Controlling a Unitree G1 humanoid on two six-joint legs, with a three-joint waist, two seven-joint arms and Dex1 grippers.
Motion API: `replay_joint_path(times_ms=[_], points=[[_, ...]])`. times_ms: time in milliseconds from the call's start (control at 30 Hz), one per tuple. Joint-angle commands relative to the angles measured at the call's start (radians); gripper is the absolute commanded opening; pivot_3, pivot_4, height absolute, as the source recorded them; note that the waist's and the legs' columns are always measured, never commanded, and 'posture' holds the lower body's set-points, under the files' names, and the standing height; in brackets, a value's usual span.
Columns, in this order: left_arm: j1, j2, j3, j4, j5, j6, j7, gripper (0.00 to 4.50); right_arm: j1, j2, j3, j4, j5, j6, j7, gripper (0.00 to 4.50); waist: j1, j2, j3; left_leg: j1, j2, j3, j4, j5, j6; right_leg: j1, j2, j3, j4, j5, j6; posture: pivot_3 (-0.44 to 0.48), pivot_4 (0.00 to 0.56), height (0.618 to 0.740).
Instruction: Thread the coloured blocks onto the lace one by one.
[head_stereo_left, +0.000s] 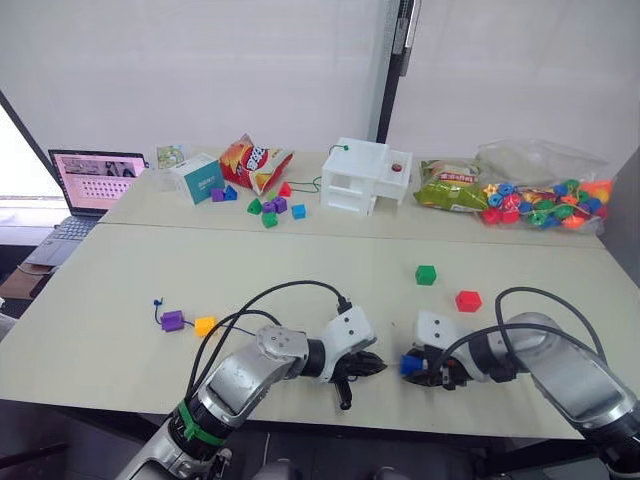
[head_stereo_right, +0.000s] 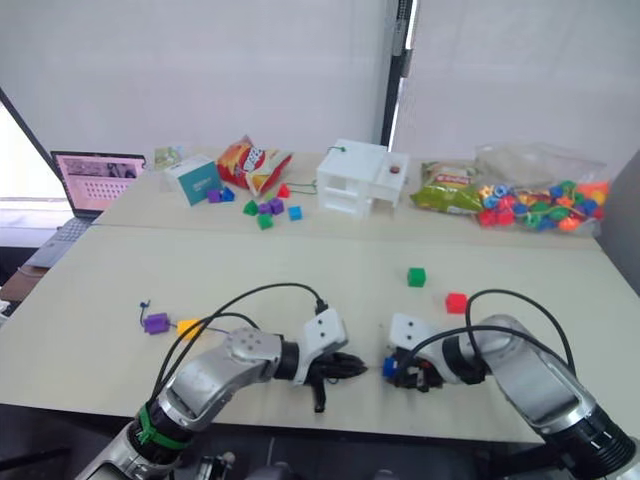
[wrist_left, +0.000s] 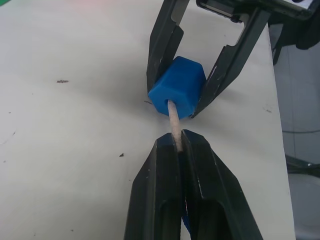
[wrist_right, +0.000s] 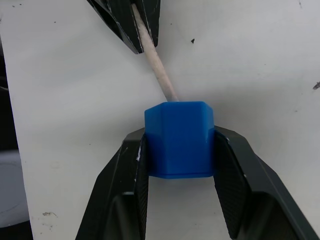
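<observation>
Pinching the lace (wrist_left: 174, 125), left end effector (wrist_left: 181, 145) meets right end effector (wrist_right: 180, 150) clamping blue block (wrist_right: 179, 137) over beige table (head_stereo_left: 300, 270).

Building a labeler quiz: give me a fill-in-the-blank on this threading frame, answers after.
1. The right claw grips the ____ block.
2. The left claw pinches the lace's pale ____.
3. The purple block already on the lace sits beside the ____ one.
4. The green block and red block lie loose on the ____.

Answers: blue; tip; yellow-orange; table
</observation>
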Motion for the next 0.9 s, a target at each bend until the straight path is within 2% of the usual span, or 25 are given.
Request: replay_joint_path(times_ms=[33,100,133,333,667,900], points=[[-0.011,-0.022,-0.033,-0.037,-0.018,-0.079,-0.053,0.0,-0.003,0.024,0.046,-0.015,0.017,-0.006,0.013,1.3,-0.001,0.0,0.0,0.0,0.0,0.0,0.0,0.0,0.0,0.0,0.0,0.0,0.0,0.0,0.0,0.0,0.15,0.74],[-0.009,-0.016,-0.024,-0.034,-0.011,-0.091,-0.055,0.0,-0.002,0.022,0.047,-0.015,0.015,-0.003,0.013,1.3,-0.001,0.0,0.0,-0.001,0.0,0.0,0.0,0.0,0.0,-0.002,0.0,0.0,0.0,0.0,0.0,0.0,0.15,0.74],[-0.006,-0.006,-0.022,-0.033,-0.004,-0.101,-0.059,0.72,-0.002,0.021,0.047,-0.014,0.014,-0.002,0.011,1.3,-0.001,0.0,0.0,-0.001,0.0,0.0,0.0,0.0,0.0,-0.002,0.0,0.0,0.0,0.0,0.0,0.0,0.15,0.74],[0.012,0.05,0.003,-0.035,0.0,-0.124,-0.088,2.6,-0.004,0.02,0.047,-0.003,0.009,-0.006,0.005,1.3,-0.014,0.0,0.0,-0.002,0.001,0.001,-0.001,0.0,0.0,-0.004,0.0,0.001,0.001,0.0,0.0,0.0,0.15,0.74],[0.04,0.126,0.102,-0.053,-0.041,-0.107,-0.106,2.6,-0.008,0.019,0.047,0.011,0.002,-0.015,0.001,1.3,-0.025,0.0,0.0,-0.002,0.001,0.001,-0.003,0.0,0.0,-0.005,0.0,0.001,0.002,0.0,0.0,0.0,0.15,0.74],[0.093,0.207,0.152,-0.095,-0.133,-0.097,-0.201,2.6,-0.01,0.017,0.049,0.02,-0.003,-0.018,-0.003,1.3,-0.025,0.0,0.0,-0.002,0.001,0.001,-0.003,0.0,0.0,-0.005,0.0,0.001,0.002,0.0,0.0,0.0,0.15,0.74]])
